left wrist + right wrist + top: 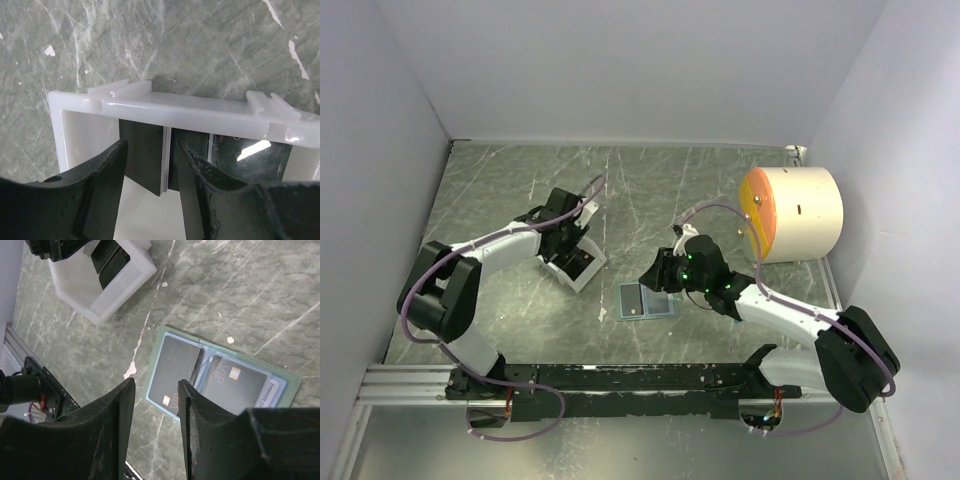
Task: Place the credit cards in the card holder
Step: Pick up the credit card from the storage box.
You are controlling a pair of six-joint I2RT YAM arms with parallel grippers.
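The wallet (154,360) lies open and flat on the green marbled bench (650,190), about midway between the two arms, light blue inside with a sage-green border. Two dark cards are already in it: one (175,370) on the left half, another (235,385) on the right half with "VIP" and a printed number on its face. The two are slightly apart at the fold.

The right gripper (155,387) hangs just above the left half of the wallet. Its jaws are apart with nothing between them, and only the wallet and bench show through the gap.

Further left on the bench and well apart from the wallet sits a shallow white tray (190,112). The left gripper (151,150) is down inside it, jaws apart, one either side of a dark card (142,160) that stands on edge and leans against the tray's far wall. There is a clear gap between that card's pale edge and the right-hand jaw, so it isn't clamped. I can't tell whether the other jaw touches it. Another dark card (250,150) stands behind it along the same wall, catching a glare.

A big cream drum with an orange end (800,210) lies on its side at the far right of the bench.
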